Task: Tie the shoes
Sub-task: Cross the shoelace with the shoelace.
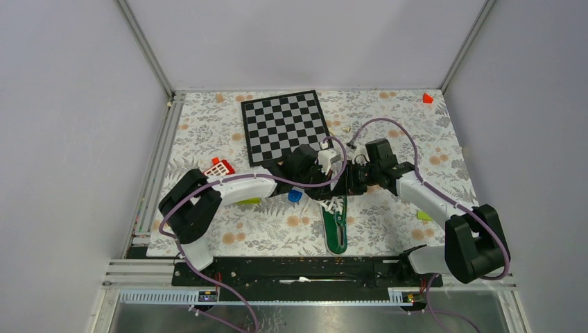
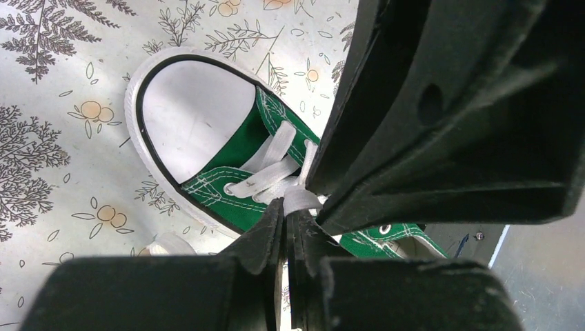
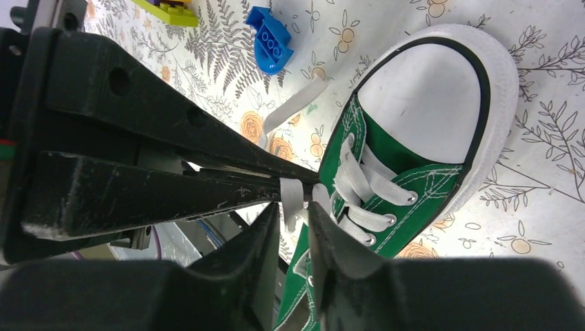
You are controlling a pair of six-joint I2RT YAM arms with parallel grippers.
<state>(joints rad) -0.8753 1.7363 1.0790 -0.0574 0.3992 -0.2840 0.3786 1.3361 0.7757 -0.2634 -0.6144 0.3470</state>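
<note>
Left pincer (image 2: 291,210) closed, right pincer (image 3: 293,210) ajar

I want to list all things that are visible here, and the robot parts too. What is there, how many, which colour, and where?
shoe: one, green with white toe cap, centre, near edge
laces: white, on the shoe, one end loose on the cloth
chessboard: one, black and white, far centre
red block: one, red, far right corner
red-white toy: one, left of the chessboard
blue block: one, blue, left of the shoe
lime blocks: two, lime, one beside each arm
cloth: one, floral, covers the table
arms: two, black and white, bases at the near edge
left hand: black, shut on a lace
right hand: black, jaws slightly apart at the laces
</note>
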